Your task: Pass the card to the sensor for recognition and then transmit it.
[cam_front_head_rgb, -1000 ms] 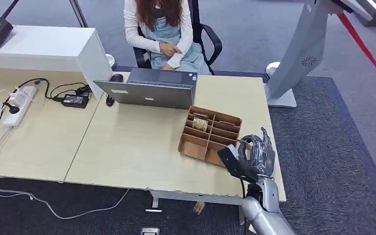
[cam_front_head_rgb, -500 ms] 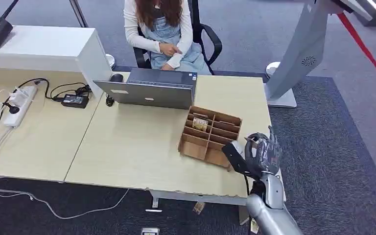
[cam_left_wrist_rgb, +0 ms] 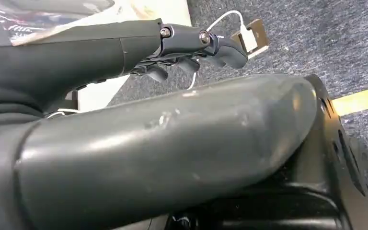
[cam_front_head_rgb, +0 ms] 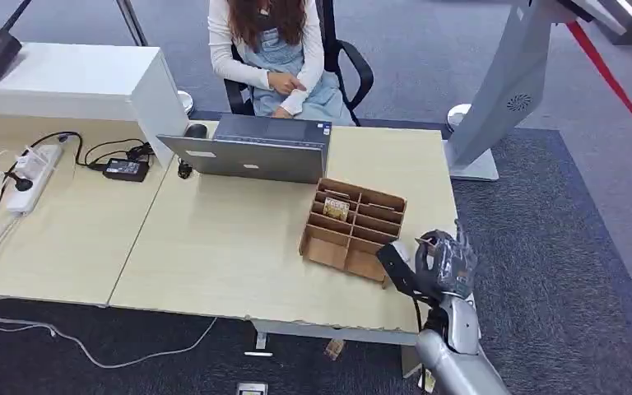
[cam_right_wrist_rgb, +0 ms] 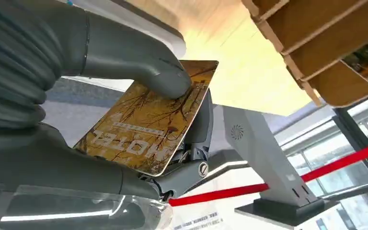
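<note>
Gold card (cam_right_wrist_rgb: 148, 127) drifted right in right hand (cam_front_head_rgb: 444, 265).

right robot hand (cam_front_head_rgb: 444, 265) held low, fingers closed

On the tabletop (cam_front_head_rgb: 230, 247) I see the laptop (cam_front_head_rgb: 255, 148) behind the divided box (cam_front_head_rgb: 352, 228); my right hand (cam_front_head_rgb: 444, 265), holding the card (cam_right_wrist_rgb: 148, 124), sits just right of the box.
</note>
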Motion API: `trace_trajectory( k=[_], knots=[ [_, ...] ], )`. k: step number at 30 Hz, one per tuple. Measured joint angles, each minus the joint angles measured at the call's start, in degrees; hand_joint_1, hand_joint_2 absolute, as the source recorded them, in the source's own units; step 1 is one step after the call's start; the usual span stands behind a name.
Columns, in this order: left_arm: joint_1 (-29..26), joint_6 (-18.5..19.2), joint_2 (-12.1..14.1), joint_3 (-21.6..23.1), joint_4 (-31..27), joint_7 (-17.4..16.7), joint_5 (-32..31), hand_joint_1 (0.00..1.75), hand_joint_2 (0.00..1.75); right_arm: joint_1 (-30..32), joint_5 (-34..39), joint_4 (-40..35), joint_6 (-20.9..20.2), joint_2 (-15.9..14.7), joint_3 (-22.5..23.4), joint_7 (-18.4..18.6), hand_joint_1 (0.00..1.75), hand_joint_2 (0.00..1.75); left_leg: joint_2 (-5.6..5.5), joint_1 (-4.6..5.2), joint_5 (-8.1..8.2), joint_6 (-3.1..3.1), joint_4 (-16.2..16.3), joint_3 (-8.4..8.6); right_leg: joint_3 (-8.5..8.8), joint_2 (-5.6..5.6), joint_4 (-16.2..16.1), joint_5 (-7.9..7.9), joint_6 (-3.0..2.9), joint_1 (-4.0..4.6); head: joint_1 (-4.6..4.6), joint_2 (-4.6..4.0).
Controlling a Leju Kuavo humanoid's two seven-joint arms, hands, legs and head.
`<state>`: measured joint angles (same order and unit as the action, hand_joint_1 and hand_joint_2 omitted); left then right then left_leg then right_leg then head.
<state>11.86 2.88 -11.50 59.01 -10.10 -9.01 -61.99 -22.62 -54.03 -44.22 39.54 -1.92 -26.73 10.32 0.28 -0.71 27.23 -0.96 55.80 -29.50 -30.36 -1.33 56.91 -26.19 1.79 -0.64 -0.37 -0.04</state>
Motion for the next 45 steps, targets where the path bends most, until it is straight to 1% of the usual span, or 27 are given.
trace_trajectory(
  k=[17, 26, 28, 31, 34, 36, 38, 40, 45],
  knots=[
    [0.0, 0.3, 0.0, 0.0, 0.0, -0.4, -0.2, 0.00, 0.00, 0.4, 1.9, 4.3, -0.1, 0.6, -0.2, -0.1, 1.75, 1.75, 0.00, 0.00, 0.00, 0.00, 0.0, 0.00, 0.00, 0.00, 0.0, 0.00, 0.00, 0.00, 0.00, 0.00],
    [0.0, 0.4, 0.0, 0.0, 0.0, -0.4, -0.3, 0.00, 0.00, -0.2, 3.4, 5.2, 0.0, 0.7, -0.3, -0.3, 1.75, 1.75, 0.00, 0.00, 0.00, 0.00, 0.0, 0.04, 0.05, 0.00, 0.0, 0.00, 0.00, 0.00, 0.00, 0.00],
    [0.0, 0.4, 0.0, 0.0, 0.0, -0.3, -0.3, 0.00, 0.00, -0.3, 3.8, 5.3, 0.1, 0.7, -0.3, -1.1, 1.75, 1.75, 0.00, 0.00, 0.00, 0.00, 0.0, 0.06, 0.07, 0.00, 0.0, 0.00, 0.00, 0.00, 0.00, 0.00],
    [0.0, 0.2, 0.0, 0.1, 0.0, 0.0, -0.3, 0.00, 0.00, -0.3, 4.2, 4.8, 0.1, 0.7, -0.1, -3.3, 1.75, 1.75, 0.00, 0.01, -0.01, 0.00, 0.0, 0.04, 0.08, 0.00, 0.0, 0.01, 0.00, -0.01, 0.00, 0.00],
    [0.0, -0.1, 0.0, 0.1, 0.0, 0.8, -0.6, 0.00, 0.00, -1.0, 6.1, 2.3, 0.2, 0.6, 0.0, -4.9, 1.75, 1.75, 0.00, 0.01, -0.01, 0.00, 0.0, 0.05, 0.07, 0.00, 0.0, 0.01, 0.00, -0.01, 0.00, 0.00],
    [0.0, -0.5, 0.0, 0.2, 0.0, 1.6, -0.7, 0.00, 0.00, -2.0, 6.8, -0.8, -0.1, 0.3, 0.0, -4.6, 1.75, 1.75, 0.00, 0.01, -0.01, 0.00, 0.0, 0.04, 0.07, 0.00, 0.0, 0.01, 0.01, -0.01, 0.00, 0.00],
    [0.0, -0.8, 0.0, 0.2, 0.0, 2.5, -0.7, 0.00, 0.00, -3.5, 6.1, -4.9, -1.5, -0.4, -0.1, -2.6, 1.75, 1.75, 0.00, 0.01, -0.02, -0.01, 0.0, 0.04, 0.06, 0.00, 0.0, 0.01, 0.01, -0.02, 0.00, 0.00],
    [0.0, -0.9, 0.0, 0.4, 0.0, 3.3, -0.7, 0.00, 0.00, -5.3, 3.9, -10.9, -5.2, -1.4, -0.2, 1.1, 1.75, 1.75, 0.01, 0.01, -0.02, -0.01, 0.0, 0.05, 0.05, 0.00, 0.0, 0.02, 0.01, -0.02, 0.00, 0.00],
    [0.1, -1.0, 0.0, 1.1, 0.0, 4.9, -0.4, 0.00, 0.00, -9.6, -1.8, -21.7, -9.6, -2.3, -1.4, 4.3, 1.75, 1.75, 0.00, 0.01, -0.02, -0.01, 0.0, 0.02, 0.06, 0.00, 0.0, 0.02, 0.01, -0.02, 0.00, 0.00]
  ],
)
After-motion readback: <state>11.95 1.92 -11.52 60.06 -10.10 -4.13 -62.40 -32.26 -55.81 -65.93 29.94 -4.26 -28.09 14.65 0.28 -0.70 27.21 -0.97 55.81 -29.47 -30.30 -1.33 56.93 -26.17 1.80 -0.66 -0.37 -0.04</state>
